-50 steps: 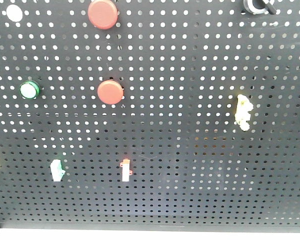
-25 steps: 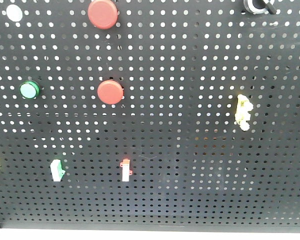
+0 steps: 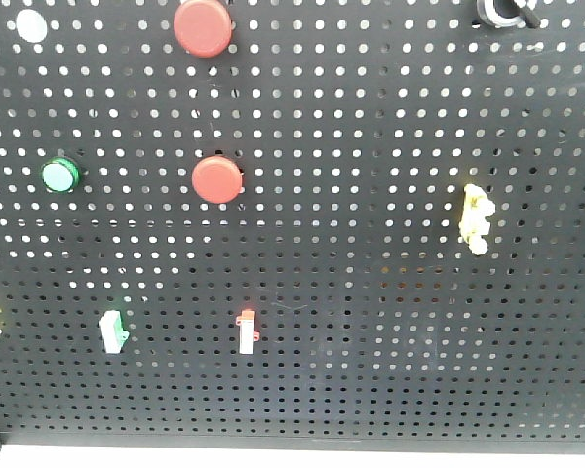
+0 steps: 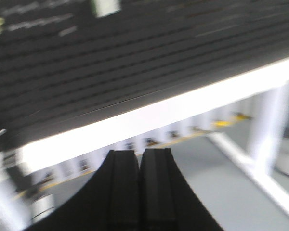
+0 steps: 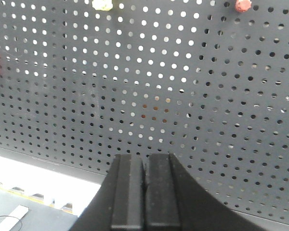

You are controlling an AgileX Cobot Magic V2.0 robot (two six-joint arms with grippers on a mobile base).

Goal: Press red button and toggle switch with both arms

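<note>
A: Where are the red buttons?
B: On the black pegboard (image 3: 370, 292). One red button (image 3: 217, 179) sits right of the green button (image 3: 59, 175); a second red button (image 3: 203, 26) is straight above the first, at the top edge.
A: And the switches?
B: A red-tipped switch (image 3: 246, 331) hangs well below the first red button, with a green one (image 3: 112, 331) to its left.
A: The pincers?
B: Left pincer (image 4: 139, 185) has its fingers pressed together, below the board's lower edge; that view is blurred. Right pincer (image 5: 145, 192) is likewise pressed together, facing the board, pinching nothing.

Matt black perforated metal pegboard (image 3: 370, 322); smooth red plastic button (image 3: 217, 179)
</note>
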